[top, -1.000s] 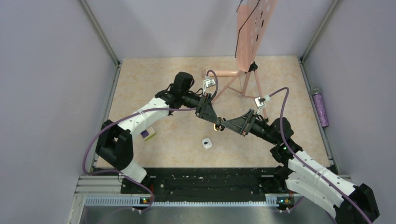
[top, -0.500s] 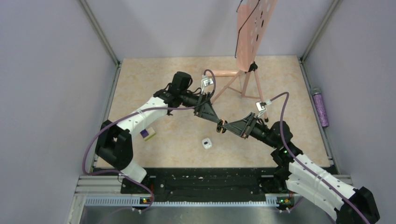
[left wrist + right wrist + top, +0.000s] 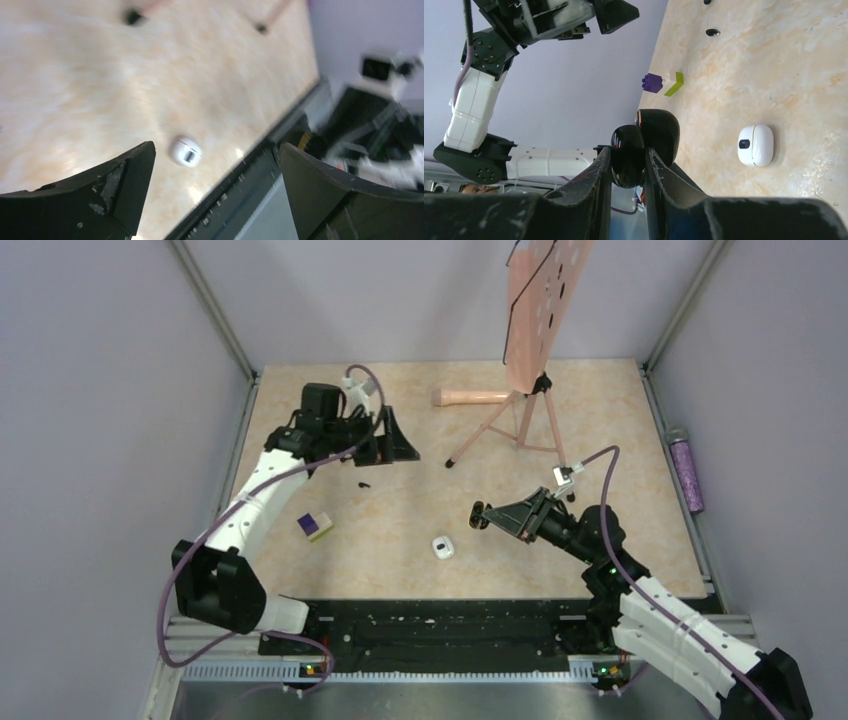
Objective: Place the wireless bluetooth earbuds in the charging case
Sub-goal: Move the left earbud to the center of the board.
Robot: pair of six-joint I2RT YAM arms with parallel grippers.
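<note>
My right gripper (image 3: 482, 515) (image 3: 628, 160) hovers above the table's middle, shut on a glossy black clamshell, the charging case (image 3: 644, 142), whose lid stands open. One tiny black earbud (image 3: 363, 483) (image 3: 712, 32) lies on the table left of centre, and a second small black piece (image 3: 707, 2) sits just beyond it at that view's top edge. Raised left of centre, near those pieces, my left gripper (image 3: 398, 443) (image 3: 216, 150) is wide open with nothing between its fingers.
A small white oval device (image 3: 443, 547) (image 3: 754, 145) (image 3: 186, 151) lies near the front edge. The purple-and-yellow block (image 3: 317, 527) (image 3: 664, 82) sits front left. A pink tripod stand (image 3: 520, 410) with a board occupies the back. A purple cylinder (image 3: 686, 470) lies beyond the right rail.
My left arm has swung from the right gripper a short way left and back, its jaws opening wide. An earbud now shows on the table. The right gripper still holds the case, shifted slightly.
</note>
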